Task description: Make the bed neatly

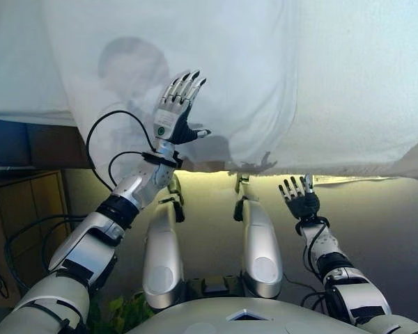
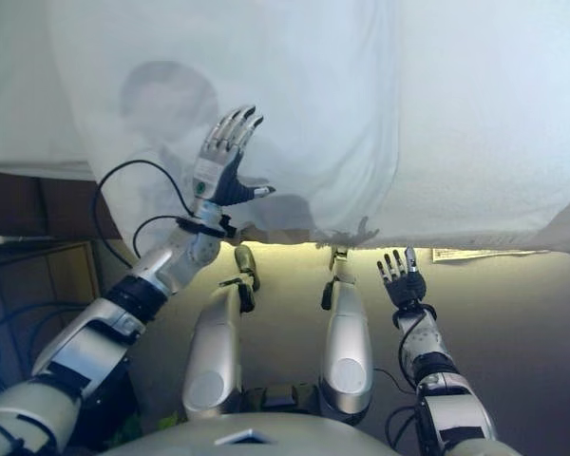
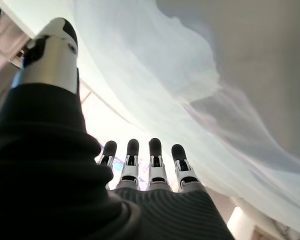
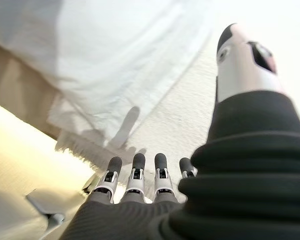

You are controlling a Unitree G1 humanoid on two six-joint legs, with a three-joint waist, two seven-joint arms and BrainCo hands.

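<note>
L hand (image 1: 175, 111) spread over white sheet (image 1: 265, 76), R hand (image 1: 301, 202) spread, holding nothing

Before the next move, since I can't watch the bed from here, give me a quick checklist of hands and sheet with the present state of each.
1. Left hand open: ok, fingers straight, raised over the sheet.
2. Right hand open: ok, fingers straight, low by the bed's edge.
3. Either hand gripping sheet: not ok, neither does.
4. Sheet flat: not ok, a translucent layer lies folded over the left part.
5. Sheet hanging evenly at the edge: cannot tell.
</note>
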